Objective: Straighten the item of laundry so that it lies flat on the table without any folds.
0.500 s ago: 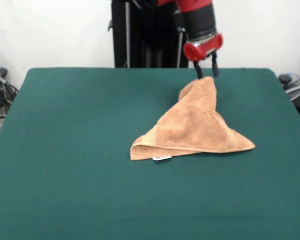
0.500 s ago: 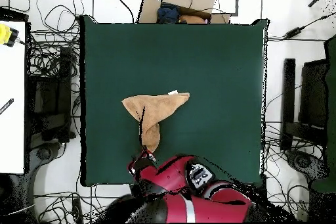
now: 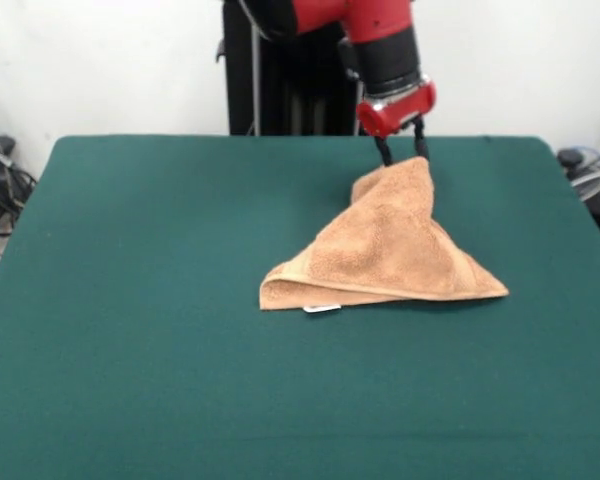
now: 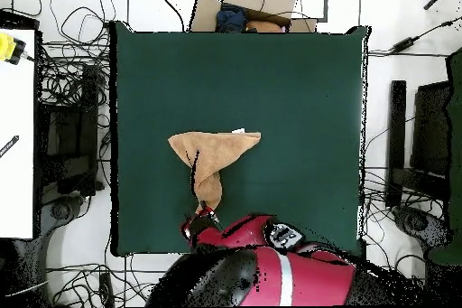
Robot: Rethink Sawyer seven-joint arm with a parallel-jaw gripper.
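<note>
The tan towel lies folded into a triangle right of the middle of the green table. Its narrow corner reaches up toward the table's far edge. A small white label shows at its near edge. My gripper comes down from above on the red arm, and its black fingers are open at that narrow corner. In the overhead view the towel stretches from mid-table down to the gripper near the robot's edge of the table.
The black pedestal stands behind the table's far edge. In the overhead view a cardboard box sits beyond the far edge, a white side table stands at the left, and cables lie all round.
The gripper has moved slightly left and lower in the front view, and the towel's corner and body have shifted a little with it. The label now sits closer under the fold.
</note>
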